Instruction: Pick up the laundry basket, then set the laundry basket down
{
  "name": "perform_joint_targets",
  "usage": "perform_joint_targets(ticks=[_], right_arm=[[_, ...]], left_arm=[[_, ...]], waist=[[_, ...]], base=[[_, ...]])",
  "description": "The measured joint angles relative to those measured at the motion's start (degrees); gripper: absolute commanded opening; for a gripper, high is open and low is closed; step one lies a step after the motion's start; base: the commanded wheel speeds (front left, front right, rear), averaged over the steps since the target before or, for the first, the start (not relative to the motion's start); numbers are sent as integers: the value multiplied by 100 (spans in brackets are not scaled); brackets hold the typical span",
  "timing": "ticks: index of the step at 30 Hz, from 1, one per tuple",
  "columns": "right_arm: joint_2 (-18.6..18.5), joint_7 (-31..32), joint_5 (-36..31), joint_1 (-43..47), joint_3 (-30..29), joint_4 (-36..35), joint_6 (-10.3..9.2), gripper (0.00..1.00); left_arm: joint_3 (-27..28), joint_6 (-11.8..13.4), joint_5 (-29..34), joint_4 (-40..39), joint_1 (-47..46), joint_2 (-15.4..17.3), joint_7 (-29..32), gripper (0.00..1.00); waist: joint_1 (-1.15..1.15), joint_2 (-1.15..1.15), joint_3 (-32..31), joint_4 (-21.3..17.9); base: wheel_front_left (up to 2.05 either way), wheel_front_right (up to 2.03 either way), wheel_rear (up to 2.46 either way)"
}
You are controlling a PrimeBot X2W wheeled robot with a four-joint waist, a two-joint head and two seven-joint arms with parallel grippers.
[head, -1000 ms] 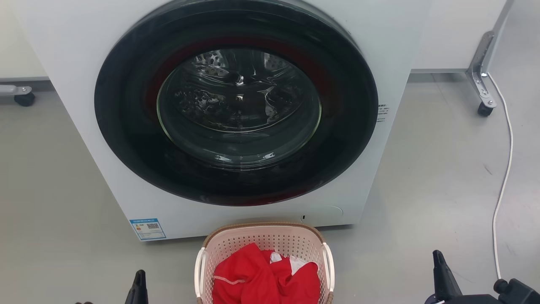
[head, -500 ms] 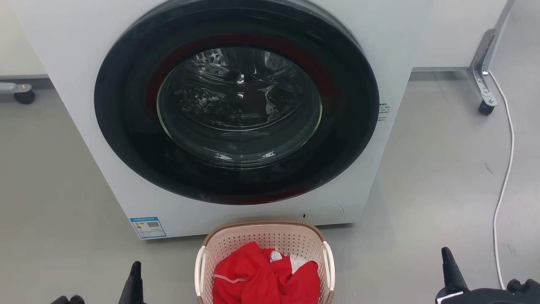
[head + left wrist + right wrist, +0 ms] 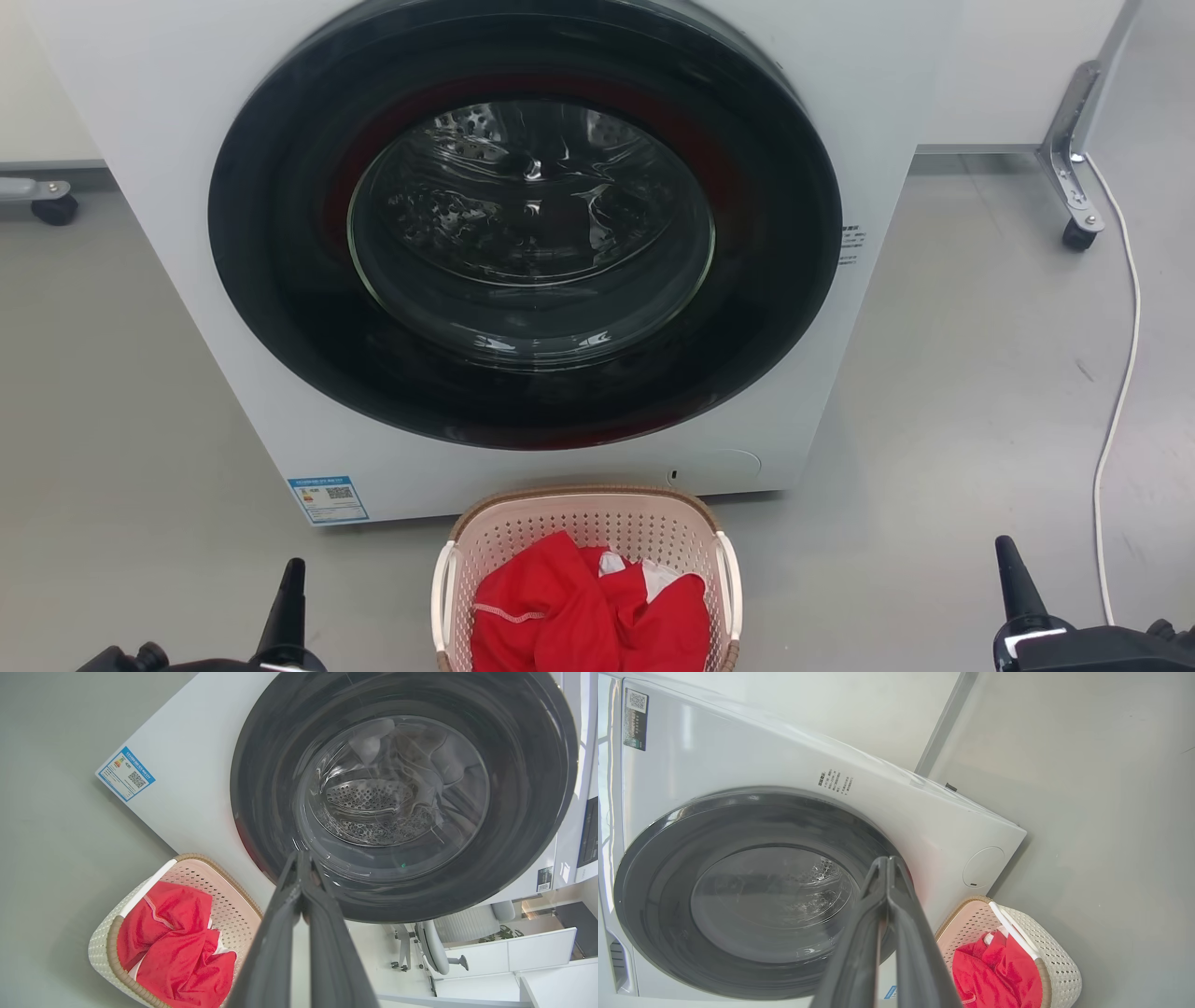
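The laundry basket (image 3: 583, 523) stands on the grey floor right in front of the washing machine, pale pink and perforated, with a brown rim and white side handles. Red clothing (image 3: 579, 611) with a bit of white fills it. In the left wrist view the laundry basket (image 3: 210, 896) sits at the lower left; in the right wrist view the laundry basket (image 3: 1057, 952) lies at the lower right. My left gripper (image 3: 291, 571) is shut, on the floor side left of the basket and apart from it. My right gripper (image 3: 1006, 551) is shut, well to the basket's right. Neither holds anything.
A white front-loading washing machine (image 3: 168, 140) with a shut dark round door (image 3: 523, 224) rises directly behind the basket. A white cable (image 3: 1116, 401) trails down the floor at the right, near a castered metal leg (image 3: 1074, 187). Another caster (image 3: 51, 205) is at the far left.
Both grippers have risen further into the head view and spread outward, the left one leftward and the right one rightward. The basket has stayed put.
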Motion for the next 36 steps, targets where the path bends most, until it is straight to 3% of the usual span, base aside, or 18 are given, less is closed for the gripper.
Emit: perform_joint_targets(ticks=[30,36], right_arm=[[51,597,2202,-372,-694,365,422,0],[55,597,2202,-427,-698,365,430,0]], left_arm=[[434,-443,-2292,396,-560,-57,595,0],[438,-443,-2330,398,-568,-59,595,0]], waist=[[0,0,63,22],[0,0,63,22]], base=[[0,0,0],[0,0,0]])
